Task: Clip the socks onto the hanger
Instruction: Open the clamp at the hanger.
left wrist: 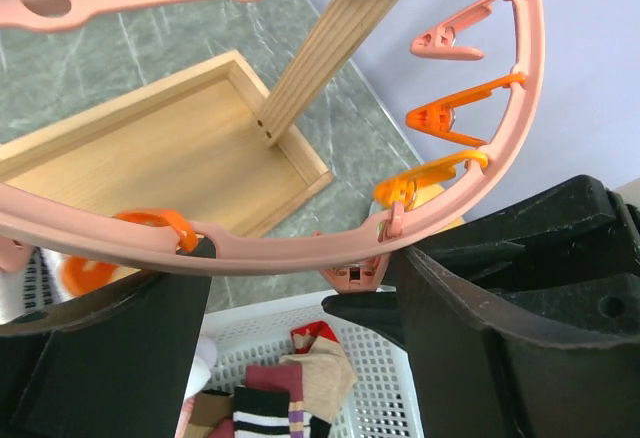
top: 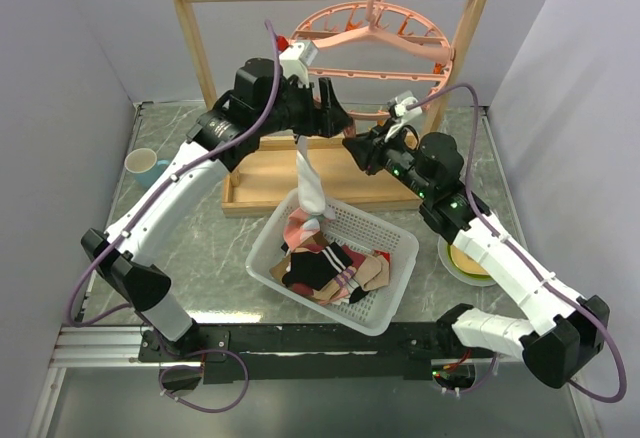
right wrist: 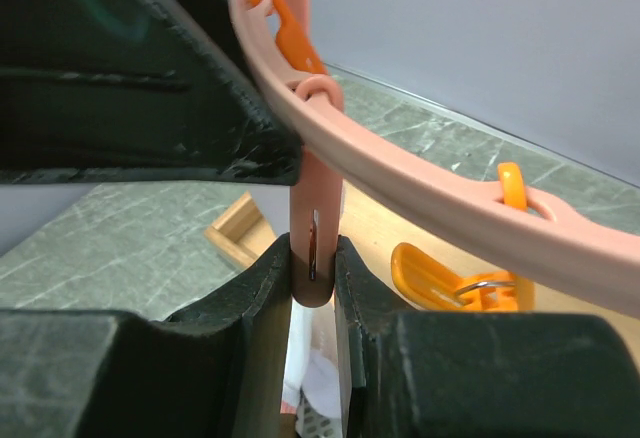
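Note:
The salmon-pink ring hanger [top: 400, 43] hangs by its hook from the wooden rack. My right gripper [top: 350, 143] is under its near rim, shut on a dangling pink clip [right wrist: 315, 248]. A white sock [top: 310, 183] hangs down to the left of that clip into the basket; I cannot tell whether the clip grips it. My left gripper [top: 325, 108] stands open just left of the clip, its fingers either side of the ring [left wrist: 300, 248] and holding nothing. Several more socks [top: 325, 263], striped, tan and maroon, lie in the basket [left wrist: 300, 378].
The white mesh basket [top: 400, 288] sits at the table's middle front. The rack's wooden tray base [top: 260, 173] lies behind it, with posts at each end. A blue cup [top: 142, 163] stands at the left. A yellow-green bowl [top: 465, 263] sits at the right. Orange clips [left wrist: 445, 118] hang along the ring.

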Robot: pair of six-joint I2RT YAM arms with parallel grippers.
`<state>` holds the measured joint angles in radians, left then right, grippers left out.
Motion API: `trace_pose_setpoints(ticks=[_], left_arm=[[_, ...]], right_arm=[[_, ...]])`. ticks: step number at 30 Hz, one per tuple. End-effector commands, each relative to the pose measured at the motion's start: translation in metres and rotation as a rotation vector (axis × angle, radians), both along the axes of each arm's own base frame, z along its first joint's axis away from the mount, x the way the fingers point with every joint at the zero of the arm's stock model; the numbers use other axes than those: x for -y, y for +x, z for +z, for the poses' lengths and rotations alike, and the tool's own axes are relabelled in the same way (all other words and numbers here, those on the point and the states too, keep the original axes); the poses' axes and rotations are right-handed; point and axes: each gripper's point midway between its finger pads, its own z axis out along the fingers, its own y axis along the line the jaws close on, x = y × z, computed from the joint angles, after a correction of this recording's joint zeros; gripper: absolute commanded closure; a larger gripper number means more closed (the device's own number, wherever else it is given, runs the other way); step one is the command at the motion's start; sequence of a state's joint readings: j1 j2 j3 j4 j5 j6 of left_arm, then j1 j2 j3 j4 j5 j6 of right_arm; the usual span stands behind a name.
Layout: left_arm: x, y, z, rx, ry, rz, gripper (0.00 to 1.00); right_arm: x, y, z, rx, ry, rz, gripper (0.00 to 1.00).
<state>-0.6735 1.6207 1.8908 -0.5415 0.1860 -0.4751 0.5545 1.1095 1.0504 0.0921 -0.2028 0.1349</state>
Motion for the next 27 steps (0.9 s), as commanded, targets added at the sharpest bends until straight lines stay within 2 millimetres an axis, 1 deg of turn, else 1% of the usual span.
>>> trace_pose_setpoints(ticks=[1,6,15,19,20,22,23,26,27], left_arm=[[0.003,0.016,0.032,0.051,-0.120,0.009,0.25],[0.008,0.010,0.037,0.023,-0.171,-0.065,0.28],[0.005,0.007,0.037,0.003,-0.189,-0.070,0.30],[0.005,0.007,0.038,0.000,-0.195,-0.075,0.36],[0.006,0.006,0.038,-0.001,-0.195,-0.079,0.40],[0.005,0.006,0.038,0.002,-0.197,-0.078,0.46],[0.005,0.007,0.037,0.000,-0.195,-0.075,0.50],[0.005,0.008,0.035,-0.004,-0.194,-0.077,0.57],[0.006,0.007,0.034,-0.004,-0.194,-0.080,0.57]], right_arm=[[-0.018,-0.012,0.037,0.073,0.059,0.086,0.96],[-0.022,-0.011,0.040,0.071,0.059,0.087,0.97],[-0.030,-0.006,0.041,0.075,0.057,0.082,0.98],[-0.034,-0.003,0.040,0.071,0.053,0.076,1.00],[-0.034,-0.003,0.041,0.075,0.054,0.073,1.00],[-0.035,-0.003,0.042,0.076,0.057,0.073,1.00],[-0.034,-0.002,0.042,0.077,0.058,0.068,1.00],[-0.036,-0.001,0.043,0.077,0.069,0.067,1.00],[-0.038,-0.003,0.046,0.077,0.076,0.072,1.00]])
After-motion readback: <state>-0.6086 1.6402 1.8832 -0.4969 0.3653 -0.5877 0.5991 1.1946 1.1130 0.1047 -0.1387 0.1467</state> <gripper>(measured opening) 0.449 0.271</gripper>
